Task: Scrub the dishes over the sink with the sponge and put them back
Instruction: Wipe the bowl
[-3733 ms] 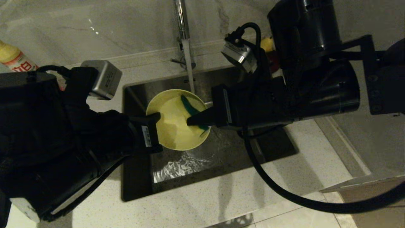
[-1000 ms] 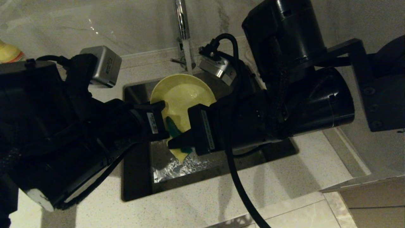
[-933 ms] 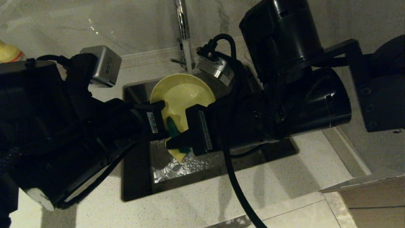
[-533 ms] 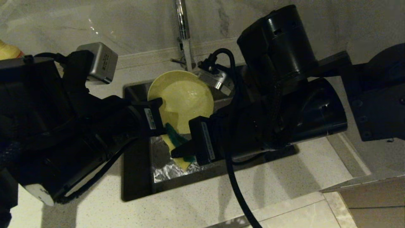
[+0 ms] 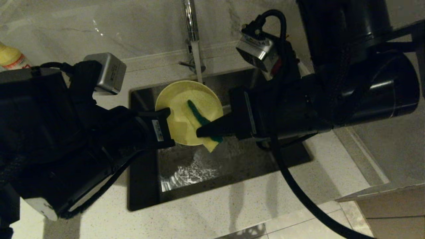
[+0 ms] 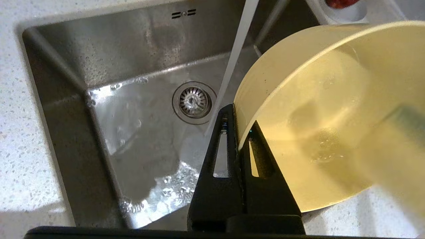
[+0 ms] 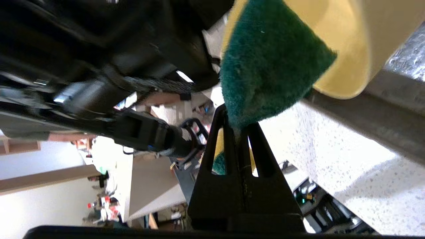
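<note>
A yellow bowl [image 5: 181,122] hangs tilted over the sink [image 5: 239,159], its inside facing up. My left gripper [image 5: 167,115] is shut on its left rim, one finger inside and one outside [image 6: 237,123]. In the left wrist view the bowl [image 6: 332,132] is wet inside. My right gripper [image 5: 200,132] is shut on the sponge [image 5: 198,115], whose green face lies against the bowl's inside near the lower right rim. A yellow corner of it pokes past the rim. The right wrist view has the sponge [image 7: 265,66] pinched at the gripper [image 7: 237,125], against the bowl [image 7: 348,49].
Water runs from the tap [image 5: 191,23] in a stream [image 6: 232,66] behind the bowl to the basin near the drain strainer [image 6: 192,101]. A yellow bottle [image 5: 13,59] stands at the back left of the speckled counter [image 5: 215,212]. Something red [image 6: 338,2] sits beyond the sink.
My right gripper has drawn the sponge from the bowl's near left edge, by the left fingers, up and right across its inside. The right arm pulled back to the right. The bowl barely shifted.
</note>
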Available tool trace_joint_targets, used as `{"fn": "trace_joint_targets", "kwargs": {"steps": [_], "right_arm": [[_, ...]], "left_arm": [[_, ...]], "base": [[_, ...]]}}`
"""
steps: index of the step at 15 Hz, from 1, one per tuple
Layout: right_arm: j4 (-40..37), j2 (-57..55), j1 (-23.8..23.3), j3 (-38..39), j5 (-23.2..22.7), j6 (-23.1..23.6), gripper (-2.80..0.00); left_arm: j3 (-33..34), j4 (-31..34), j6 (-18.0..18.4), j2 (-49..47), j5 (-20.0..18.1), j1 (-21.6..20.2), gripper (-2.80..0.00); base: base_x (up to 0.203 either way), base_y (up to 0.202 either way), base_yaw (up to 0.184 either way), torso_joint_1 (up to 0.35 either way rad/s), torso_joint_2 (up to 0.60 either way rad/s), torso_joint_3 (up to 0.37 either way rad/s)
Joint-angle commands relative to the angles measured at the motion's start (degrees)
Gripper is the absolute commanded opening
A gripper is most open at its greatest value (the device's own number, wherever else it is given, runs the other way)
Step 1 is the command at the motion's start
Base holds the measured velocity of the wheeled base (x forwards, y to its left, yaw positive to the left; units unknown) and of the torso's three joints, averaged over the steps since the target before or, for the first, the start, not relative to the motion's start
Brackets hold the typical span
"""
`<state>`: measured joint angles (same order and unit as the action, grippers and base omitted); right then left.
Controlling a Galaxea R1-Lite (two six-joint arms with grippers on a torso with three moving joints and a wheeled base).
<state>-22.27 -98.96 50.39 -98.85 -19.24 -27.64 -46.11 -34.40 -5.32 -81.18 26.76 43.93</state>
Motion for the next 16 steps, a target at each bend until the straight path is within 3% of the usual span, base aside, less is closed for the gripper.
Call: {"fn": "trace_joint_targets", "kwargs": {"steps": [1,11,16], "right_arm": [[-0.14,0.4,-0.78,-0.55,-0.19,-0.13,-2.8],[0.08,-2.64,-5.0,-0.66,-0.27,0.12,-2.8],[0.91,-2.5,-5.75,-5.61,-0.27,0.22,-2.8]], "left_arm": [[0.14,-0.23,0.04,0.44,0.21,0.01,-2.8],[0.79,-0.23,-0.05,1.9,0.14,0.01,-2.8],[2.78,-0.04,0.31,2.16,-0.57,0.01,-2.8]], "base": [[0.0,0.0,0.0,0.0,0.0,0.0],[0.0,0.0,0.0,0.0,0.0,0.0],[0.0,0.0,0.0,0.0,0.0,0.0]]}}
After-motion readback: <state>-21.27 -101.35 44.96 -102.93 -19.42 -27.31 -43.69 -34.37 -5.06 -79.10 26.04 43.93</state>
